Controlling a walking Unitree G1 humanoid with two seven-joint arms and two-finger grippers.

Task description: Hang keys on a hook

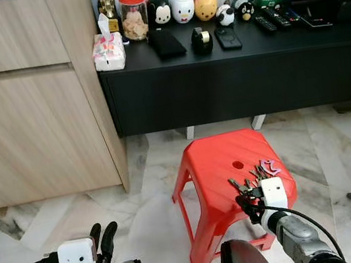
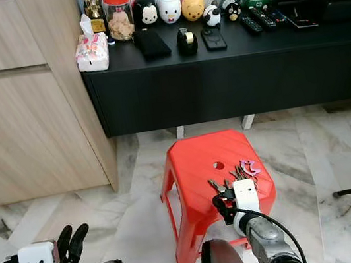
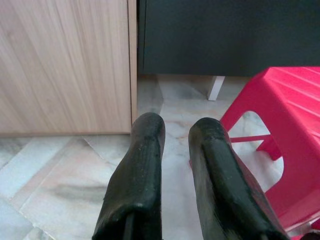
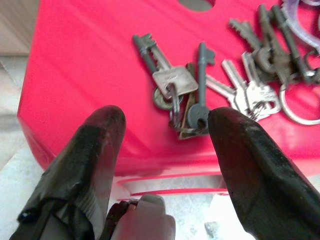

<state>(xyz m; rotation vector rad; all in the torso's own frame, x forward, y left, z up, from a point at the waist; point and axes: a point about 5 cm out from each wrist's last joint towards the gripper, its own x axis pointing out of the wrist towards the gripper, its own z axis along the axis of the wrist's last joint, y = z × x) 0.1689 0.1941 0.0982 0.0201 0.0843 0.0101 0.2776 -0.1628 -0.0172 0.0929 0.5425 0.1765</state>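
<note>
Early stage, by the look of it: nothing picked up, nothing hung. Keys (image 4: pixel 200 95) lying flat on the red plastic stool (image 1: pixel 216 158), toward its front right corner, beside the round hole in the seat. No hook made out anywhere in these views, so finding it is left too.

Right gripper (image 4: pixel 167 130) low at the stool's near edge, fingers apart, empty, the nearest bunch just ahead of the gap between the tips. Judged as lining up for the grasp. Left gripper (image 3: pixel 177 150) off to the left over the marble floor (image 1: pixel 140 204), fingers slightly apart, holding nothing, pointing toward the wooden cabinet (image 1: pixel 26 115).

Count on the stool: two bunches, possibly three. Near bunch: three or four keys on a small ring. Farther bunch: around five or six keys, with a pale lilac tag (image 1: pixel 271 167). Exact count not possible, keys overlapping.

On the black console surface (image 1: pixel 236 52) behind: three round character figures, one red-lidded jar, one tissue box, several remotes.

Left to do: grasp, lift, find hook, hang.
</note>
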